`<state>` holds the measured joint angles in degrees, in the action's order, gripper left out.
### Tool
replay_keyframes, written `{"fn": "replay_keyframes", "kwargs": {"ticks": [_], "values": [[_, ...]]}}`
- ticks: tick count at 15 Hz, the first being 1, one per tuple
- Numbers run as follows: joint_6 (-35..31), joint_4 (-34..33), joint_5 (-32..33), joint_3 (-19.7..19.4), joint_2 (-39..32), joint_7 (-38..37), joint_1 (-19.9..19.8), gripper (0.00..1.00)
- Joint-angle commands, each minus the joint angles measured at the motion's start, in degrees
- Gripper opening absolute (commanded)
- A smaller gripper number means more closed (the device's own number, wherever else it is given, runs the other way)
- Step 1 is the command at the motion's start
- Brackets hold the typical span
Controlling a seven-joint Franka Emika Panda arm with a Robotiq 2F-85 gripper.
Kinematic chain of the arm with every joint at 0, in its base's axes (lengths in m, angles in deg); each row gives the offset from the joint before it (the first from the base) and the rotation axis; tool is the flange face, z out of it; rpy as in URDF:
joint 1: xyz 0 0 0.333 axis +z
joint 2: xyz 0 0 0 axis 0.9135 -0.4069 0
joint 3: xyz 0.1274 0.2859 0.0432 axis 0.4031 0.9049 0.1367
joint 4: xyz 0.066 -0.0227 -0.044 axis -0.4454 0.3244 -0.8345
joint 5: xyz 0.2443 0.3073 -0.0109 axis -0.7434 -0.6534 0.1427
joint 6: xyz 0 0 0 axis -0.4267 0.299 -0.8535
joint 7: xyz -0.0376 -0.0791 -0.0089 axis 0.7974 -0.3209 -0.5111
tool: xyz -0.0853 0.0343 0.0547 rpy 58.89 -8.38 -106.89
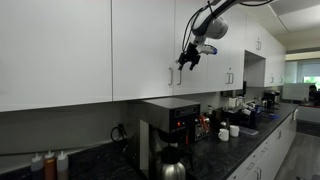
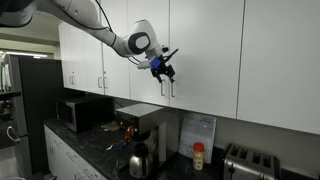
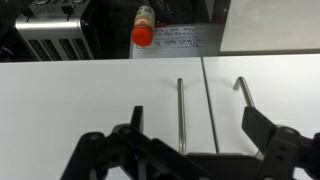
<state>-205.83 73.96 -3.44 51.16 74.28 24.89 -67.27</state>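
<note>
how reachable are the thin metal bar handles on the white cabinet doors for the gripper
Probably yes: the open gripper hovers just before the thin metal bar handles, nothing in between.

White, rounded arm (image 2: 95, 28) with grey joints ends in a black tool (image 2: 166, 73).

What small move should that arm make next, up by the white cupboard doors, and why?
Probably ease straight forward toward the slim metal bar handle. In the wrist view the black two-fingered gripper stands open and the handle lies between its fingers. It seems to hang just off the white cupboard door, not yet around the handle.
</note>
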Motion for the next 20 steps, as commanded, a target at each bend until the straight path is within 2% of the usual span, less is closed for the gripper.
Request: {"fn": "replay_keyframes", "kwargs": {"ticks": [1, 18, 19, 20], "values": [[1.23, -3.16, 0.86, 1.09, -2.63, 1.12, -1.46, 1.0], [0.06, -9.65, 0.72, 1.42, -8.57, 1.53, -1.98, 1.0], [-0.01, -9.82, 0.72, 1.43, -8.68, 1.44, -1.97, 0.75], [-0.04, -9.89, 0.71, 1.44, -8.7, 1.44, -1.99, 0.74]]}}
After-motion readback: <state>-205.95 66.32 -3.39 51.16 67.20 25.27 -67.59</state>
